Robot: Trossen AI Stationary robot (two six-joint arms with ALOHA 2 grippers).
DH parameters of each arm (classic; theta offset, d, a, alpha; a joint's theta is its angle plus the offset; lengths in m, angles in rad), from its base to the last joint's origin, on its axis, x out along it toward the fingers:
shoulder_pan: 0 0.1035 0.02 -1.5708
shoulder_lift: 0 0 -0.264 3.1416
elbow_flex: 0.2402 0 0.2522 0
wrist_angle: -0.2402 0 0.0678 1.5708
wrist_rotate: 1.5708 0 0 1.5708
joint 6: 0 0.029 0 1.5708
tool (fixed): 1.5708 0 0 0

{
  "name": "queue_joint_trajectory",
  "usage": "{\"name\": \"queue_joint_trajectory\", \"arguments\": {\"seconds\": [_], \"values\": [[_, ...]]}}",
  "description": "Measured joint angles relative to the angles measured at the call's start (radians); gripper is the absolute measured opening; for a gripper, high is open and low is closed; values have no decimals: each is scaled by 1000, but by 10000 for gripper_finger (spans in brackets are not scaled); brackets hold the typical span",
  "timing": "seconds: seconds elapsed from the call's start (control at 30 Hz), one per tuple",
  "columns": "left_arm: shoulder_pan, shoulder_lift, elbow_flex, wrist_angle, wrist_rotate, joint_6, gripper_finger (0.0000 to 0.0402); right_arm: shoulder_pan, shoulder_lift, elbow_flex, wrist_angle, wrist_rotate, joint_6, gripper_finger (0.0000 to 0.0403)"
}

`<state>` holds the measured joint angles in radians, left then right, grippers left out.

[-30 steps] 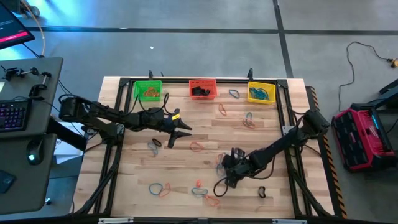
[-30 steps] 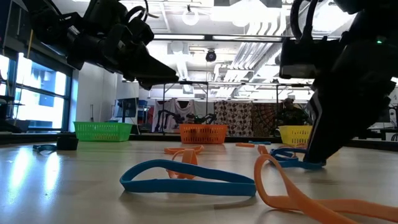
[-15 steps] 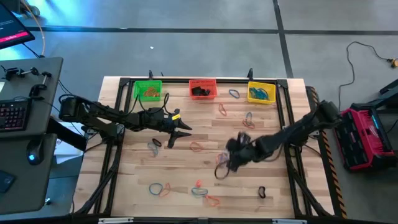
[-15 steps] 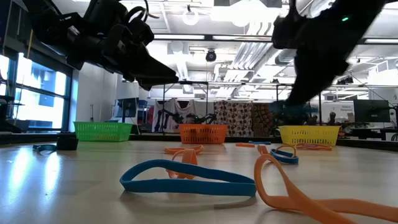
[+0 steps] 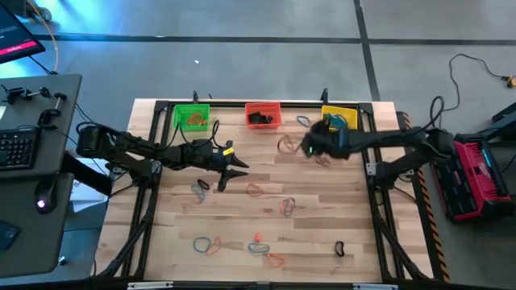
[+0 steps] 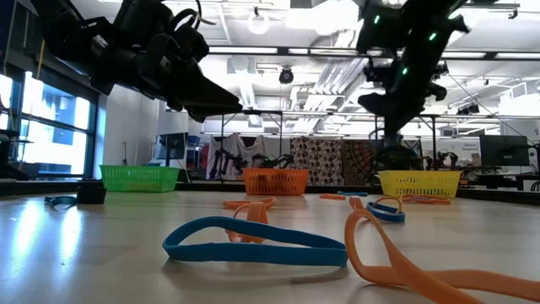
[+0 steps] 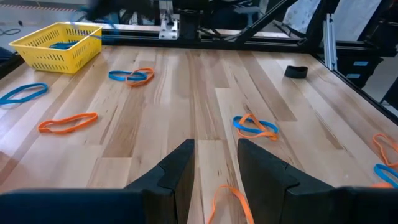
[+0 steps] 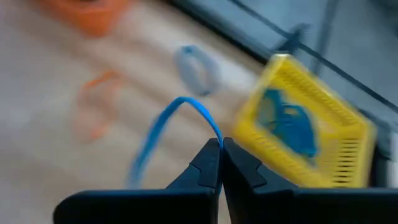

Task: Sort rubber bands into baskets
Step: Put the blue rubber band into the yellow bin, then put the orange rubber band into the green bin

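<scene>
Three baskets stand along the far edge: green [image 5: 191,118], red [image 5: 262,114] and yellow [image 5: 339,119], the yellow one holding blue bands [image 8: 289,127]. Several orange, blue and black rubber bands lie scattered on the wooden table [image 5: 242,217]. My right gripper [image 5: 309,147] hangs in the air between the red and yellow baskets, shut on a blue rubber band [image 8: 177,118]. My left gripper [image 5: 230,171] waits open over the table's left middle, nothing between its fingers [image 7: 214,165]. My right gripper pinches the blue rubber band at one spot on its loop [image 8: 216,138] between its two fingertips. The fingers slant downward. The rest of the band arcs away from the tips, lifted clear of the table.
A black rail frame [image 5: 367,161] borders the table on its left, right and far sides. Loose bands lie near the front edge [image 5: 211,244], a black one [image 5: 339,248] at the near right, and an orange one [image 7: 231,200] just below my left fingers.
My right gripper has risen from the near middle of the table and swung fast toward the far edge, up to the yellow basket, rolling as it went. The blue band has come off the table with it and now hangs clear.
</scene>
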<state>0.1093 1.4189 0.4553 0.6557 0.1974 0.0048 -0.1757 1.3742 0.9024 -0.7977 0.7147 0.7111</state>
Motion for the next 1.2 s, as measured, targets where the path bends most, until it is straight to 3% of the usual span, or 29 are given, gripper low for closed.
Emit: {"name": "queue_joint_trajectory", "arguments": {"seconds": [0.27, 0.53, 0.9, 1.1, 1.2], "values": [[0, 0, 0, 2, -35, 0, 111, -364, 23, 0, 33, 18, -110, 0], [2, 0, 0, 1, -36, 19, 79, -578, 100, 0, 117, -65, -212, 0], [-11, 0, 0, -11, 4, 21, 54, -638, 195, 0, 144, -151, -301, 11], [-31, -17, 2, -53, 5, 26, 38, -638, 190, 14, 122, -212, -336, 95], [-47, -63, 24, -168, 3, 27, 25, -636, 186, 49, 100, -216, -388, 137]]}}
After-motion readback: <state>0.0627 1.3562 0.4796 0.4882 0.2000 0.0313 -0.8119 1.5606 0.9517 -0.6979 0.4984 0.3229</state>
